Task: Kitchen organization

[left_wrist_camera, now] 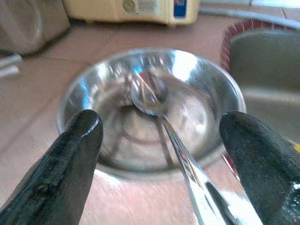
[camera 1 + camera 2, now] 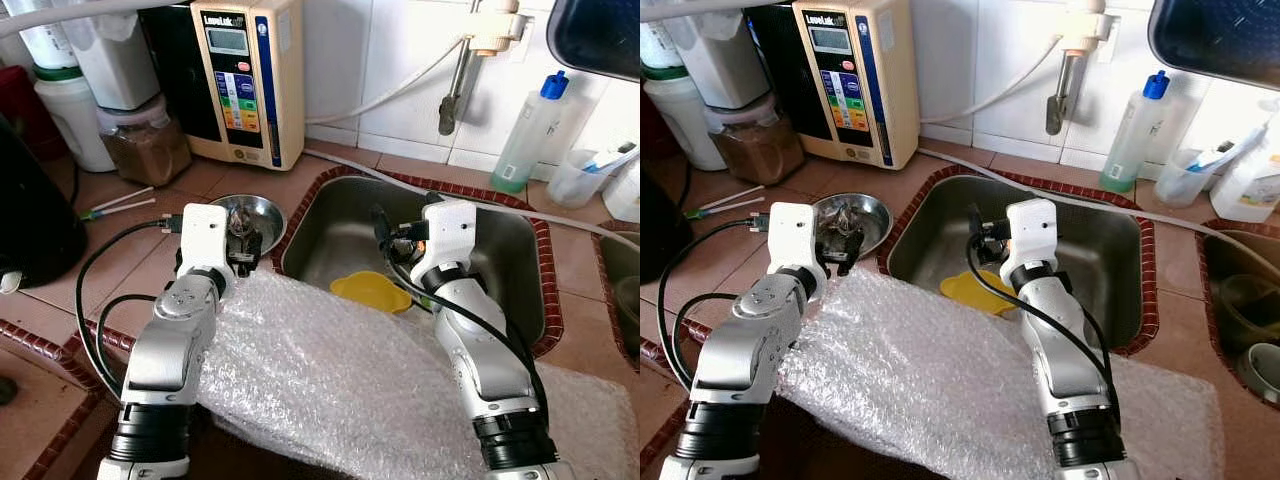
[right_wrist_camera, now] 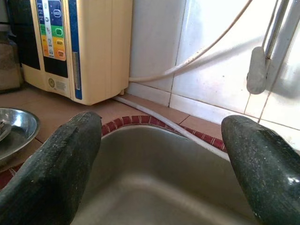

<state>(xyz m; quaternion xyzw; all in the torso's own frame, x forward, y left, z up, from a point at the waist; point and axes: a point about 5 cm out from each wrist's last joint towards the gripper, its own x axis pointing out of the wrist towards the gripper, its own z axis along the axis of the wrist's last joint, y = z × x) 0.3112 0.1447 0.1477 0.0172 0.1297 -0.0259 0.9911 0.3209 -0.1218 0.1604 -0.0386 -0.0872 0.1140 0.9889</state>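
A small steel bowl (image 2: 262, 211) sits on the tiled counter just left of the sink (image 2: 505, 250). A metal spoon (image 1: 154, 101) rests in it, its handle pointing toward my left gripper (image 1: 161, 125). That gripper (image 2: 244, 243) hovers at the bowl's near rim, open, its fingers on either side of the handle and apart from it. My right gripper (image 2: 385, 232) hangs open over the left part of the sink, holding nothing. A yellow dish (image 2: 371, 290) lies on the sink floor below it.
Bubble wrap (image 2: 340, 385) covers the counter's front edge under both arms. A cream water machine (image 2: 248, 75) and a jar of brown powder (image 2: 146, 146) stand at the back left. A tap (image 2: 453, 98) and a blue-capped bottle (image 2: 530, 130) are behind the sink.
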